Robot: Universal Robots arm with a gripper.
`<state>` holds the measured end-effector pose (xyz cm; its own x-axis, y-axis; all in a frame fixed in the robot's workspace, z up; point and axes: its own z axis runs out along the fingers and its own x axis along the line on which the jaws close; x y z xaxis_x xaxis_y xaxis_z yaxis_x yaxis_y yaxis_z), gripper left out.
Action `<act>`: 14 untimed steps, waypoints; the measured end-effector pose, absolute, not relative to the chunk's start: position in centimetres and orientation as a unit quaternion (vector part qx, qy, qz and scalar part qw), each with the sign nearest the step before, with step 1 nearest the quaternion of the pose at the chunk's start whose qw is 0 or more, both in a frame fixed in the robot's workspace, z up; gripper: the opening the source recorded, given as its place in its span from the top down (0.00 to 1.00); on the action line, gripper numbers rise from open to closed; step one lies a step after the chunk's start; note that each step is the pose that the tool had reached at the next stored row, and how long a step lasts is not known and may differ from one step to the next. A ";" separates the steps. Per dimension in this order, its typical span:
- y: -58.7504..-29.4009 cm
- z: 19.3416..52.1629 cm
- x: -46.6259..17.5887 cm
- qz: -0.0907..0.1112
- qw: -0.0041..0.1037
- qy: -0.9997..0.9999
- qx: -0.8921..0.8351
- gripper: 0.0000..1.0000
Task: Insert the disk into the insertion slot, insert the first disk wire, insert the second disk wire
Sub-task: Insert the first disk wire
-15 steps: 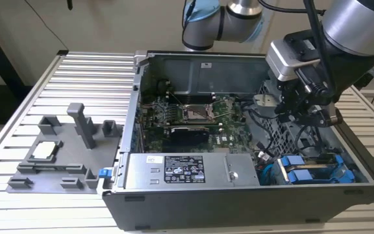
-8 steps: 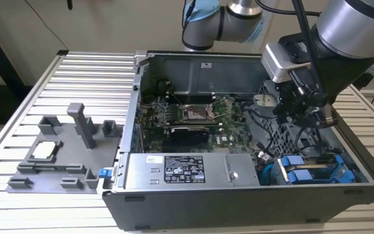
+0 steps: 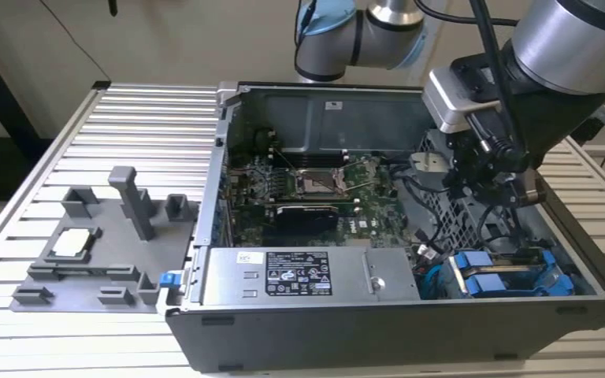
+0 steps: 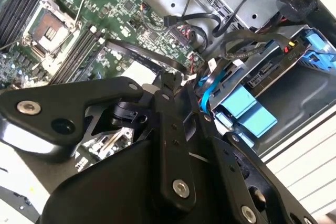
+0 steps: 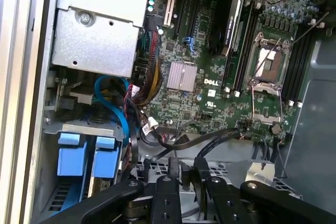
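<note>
Two blue-framed disks (image 3: 491,277) sit side by side in the insertion slot of the grey perforated drive cage (image 3: 437,206), in the case corner at the exterior view's right. Their blue handles (image 5: 86,156) (image 4: 247,106) show in both wrist views. My gripper (image 3: 491,201) hangs above the cage, a little behind the disks. Its fingers (image 5: 170,182) stand close together around the end of a black disk wire (image 5: 220,136) (image 4: 142,56) that arcs over the motherboard. A blue flat wire (image 5: 118,103) loops down beside the disks.
The open computer case holds a grey labelled power supply (image 3: 302,274) in front and the motherboard (image 3: 313,185) behind. Loose black cables (image 4: 247,40) crowd the cage top. A grey fixture (image 3: 103,244) stands on the slatted table (image 3: 124,118) at the exterior view's left.
</note>
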<state>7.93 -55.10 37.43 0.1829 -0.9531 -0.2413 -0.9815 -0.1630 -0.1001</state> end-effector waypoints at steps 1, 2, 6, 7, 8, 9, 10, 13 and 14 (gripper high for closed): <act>-55.1 37.4 7.9 0.061 0.117 0.636 -0.760 0.75; -55.1 37.4 7.9 0.061 0.117 0.636 -0.760 0.83; -55.1 37.4 7.9 0.061 0.117 0.637 -0.760 0.83; -55.1 37.4 7.9 0.061 0.117 0.637 -0.759 0.84; -55.1 37.4 7.9 0.061 0.117 0.637 -0.759 0.90; -55.1 37.4 7.9 0.061 0.117 0.637 -0.759 0.90; -55.1 37.4 7.9 0.061 0.117 0.637 -0.759 0.90; -55.1 37.4 7.9 0.061 0.117 0.638 -0.759 0.90; -55.1 37.4 7.9 0.061 0.117 0.638 -0.759 0.90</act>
<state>7.93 -55.10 37.43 0.1789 -0.9538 -0.2413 -0.9822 -0.1588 -0.1002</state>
